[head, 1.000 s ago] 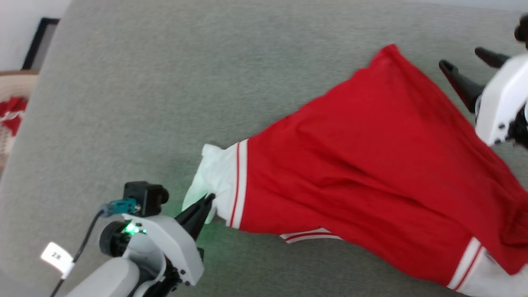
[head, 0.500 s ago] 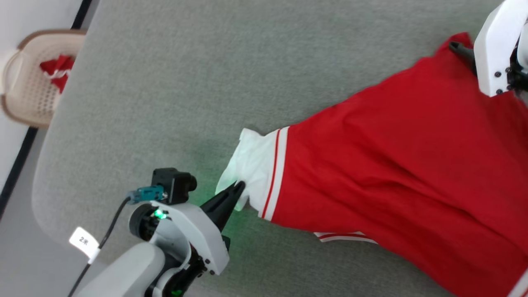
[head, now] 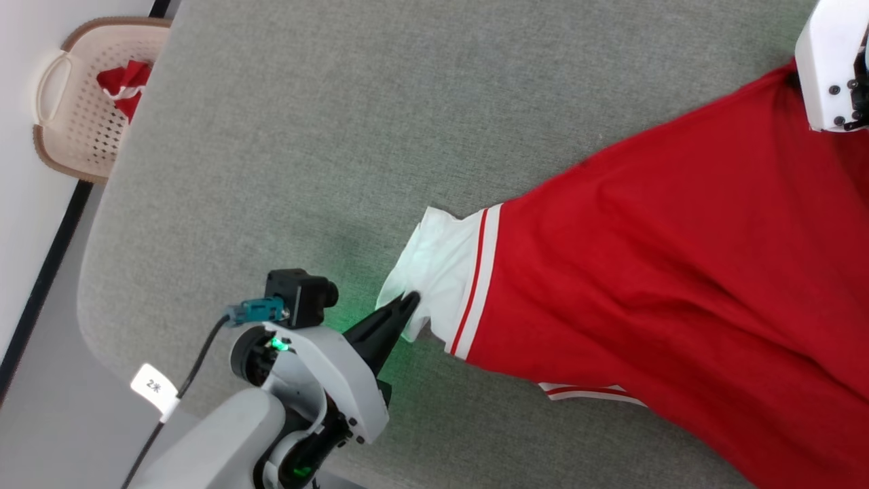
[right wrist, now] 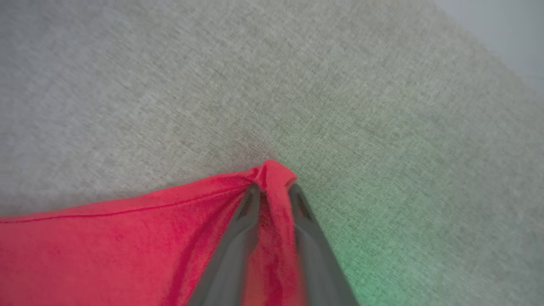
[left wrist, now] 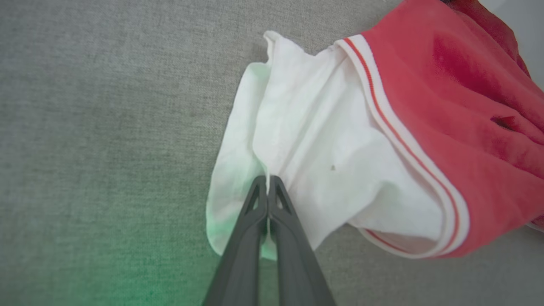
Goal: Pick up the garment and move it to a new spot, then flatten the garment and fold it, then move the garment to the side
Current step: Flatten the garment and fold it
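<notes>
The garment [head: 645,272] is a bright red shirt spread over the grey table from the middle to the right. Its white sleeve end [head: 445,268], edged with red-and-white stripes, points left. My left gripper [head: 409,300] is shut on that sleeve end, and in the left wrist view [left wrist: 267,180] a fold of white cloth is pinched between the tips. My right gripper [right wrist: 272,189] has a far red corner of the garment [right wrist: 106,246] bunched between its closed fingers. Its white housing [head: 831,68] shows at the head view's top right and covers the fingers there.
A beige perforated basket [head: 75,129] holding red cloth [head: 125,81] stands on the floor beyond the table's left edge. The grey table top [head: 305,136] stretches bare to the left of the garment and behind it. A black floor line runs along the left.
The head camera has shifted, bringing more of the basket into view. My right gripper went from open beside the garment's far corner to closed on it. The left gripper keeps its hold on the sleeve.
</notes>
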